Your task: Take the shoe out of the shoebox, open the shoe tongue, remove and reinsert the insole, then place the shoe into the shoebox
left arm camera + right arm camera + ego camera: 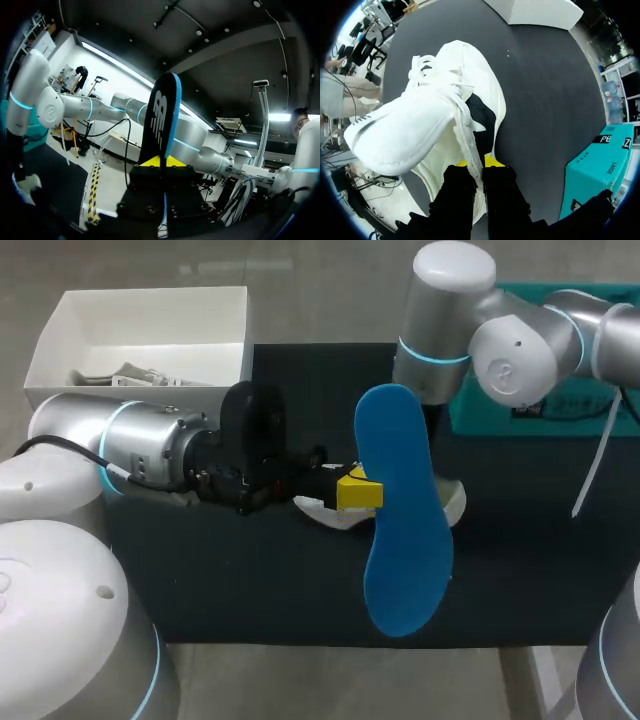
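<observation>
My left gripper [358,492] is shut on a blue insole [400,530], which it holds up above the table's middle. In the left wrist view the insole [162,115] stands between the yellow tips of the left gripper [161,162]. A white shoe [325,512] is held above the dark mat [250,590] behind the insole, mostly hidden by it. In the right wrist view my right gripper [479,172] is shut on the fabric edge of the opening of the shoe [420,130]. In the head view the insole hides the right gripper.
The open white shoebox [230,310] stands at the back left with crumpled paper [130,375] inside. A teal box stands at the back right, and the teal box [600,165] shows beside my right gripper. Bare mat lies toward the front.
</observation>
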You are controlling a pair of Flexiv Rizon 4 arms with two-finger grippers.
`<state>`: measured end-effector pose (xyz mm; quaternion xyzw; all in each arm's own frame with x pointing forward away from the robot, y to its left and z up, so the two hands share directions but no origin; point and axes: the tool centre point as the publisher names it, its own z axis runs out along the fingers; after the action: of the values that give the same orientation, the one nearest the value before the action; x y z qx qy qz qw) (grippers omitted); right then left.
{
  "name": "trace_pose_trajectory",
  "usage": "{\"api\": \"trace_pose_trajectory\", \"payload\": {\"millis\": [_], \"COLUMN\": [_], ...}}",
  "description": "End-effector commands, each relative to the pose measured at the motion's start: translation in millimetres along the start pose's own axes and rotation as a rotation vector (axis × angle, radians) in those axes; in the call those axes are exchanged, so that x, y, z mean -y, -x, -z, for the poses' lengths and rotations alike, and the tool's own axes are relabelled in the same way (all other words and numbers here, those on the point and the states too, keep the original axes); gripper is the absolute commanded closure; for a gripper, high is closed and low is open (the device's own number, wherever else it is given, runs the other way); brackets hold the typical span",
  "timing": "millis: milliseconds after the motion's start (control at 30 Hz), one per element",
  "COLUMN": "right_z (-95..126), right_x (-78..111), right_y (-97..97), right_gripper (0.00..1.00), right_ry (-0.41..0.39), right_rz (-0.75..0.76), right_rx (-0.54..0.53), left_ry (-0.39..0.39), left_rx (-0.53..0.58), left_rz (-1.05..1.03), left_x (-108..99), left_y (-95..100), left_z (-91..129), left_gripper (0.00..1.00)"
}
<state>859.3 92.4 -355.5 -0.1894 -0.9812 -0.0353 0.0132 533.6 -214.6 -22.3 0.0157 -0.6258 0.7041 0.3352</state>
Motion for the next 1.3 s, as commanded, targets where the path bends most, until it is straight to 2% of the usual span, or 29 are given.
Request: {"api": "trace_pose_trajectory", "payload": {"millis": [33, 233, 333, 500, 800, 967, 1300], "right_z": [22.2, 37.5, 41.2, 35.1, 28.7, 24.4, 3.2], "right_x": [3.0, -12.4, -18.4, -21.5, -25.2, -26.9, -33.5], "right_y": [7.2, 0.8, -3.8, -12.6, -13.3, -12.0, -10.7], "right_gripper": [1.0, 1.0, 1.0, 1.0, 1.0, 1.0, 1.0], "right_ry": [-0.003, 0.135, 0.155, 0.16, 0.224, 0.214, 0.213], "right_rz": [-0.587, -0.917, -1.053, -1.194, -1.244, -1.226, -1.142], "right_rx": [-0.087, -0.139, -0.092, -0.103, -0.061, -0.013, -0.047], "left_ry": [-0.003, -0.003, -0.003, -0.003, -0.003, -0.003, -0.003], "left_rx": [0.003, 0.003, 0.003, 0.003, 0.003, 0.003, 0.003], "left_rz": [0.0, 0.0, 0.0, 0.0, 0.0, 0.0, 0.0], "left_x": [-1.1, -1.1, -1.1, -1.1, -1.1, -1.1, -1.1], "left_y": [-1.0, -1.0, -1.0, -1.0, -1.0, -1.0, -1.0], "left_z": [-0.4, -0.4, -0.4, -0.4, -0.4, -0.4, -0.4], "left_gripper": [1.0, 1.0, 1.0, 1.0, 1.0, 1.0, 1.0]}}
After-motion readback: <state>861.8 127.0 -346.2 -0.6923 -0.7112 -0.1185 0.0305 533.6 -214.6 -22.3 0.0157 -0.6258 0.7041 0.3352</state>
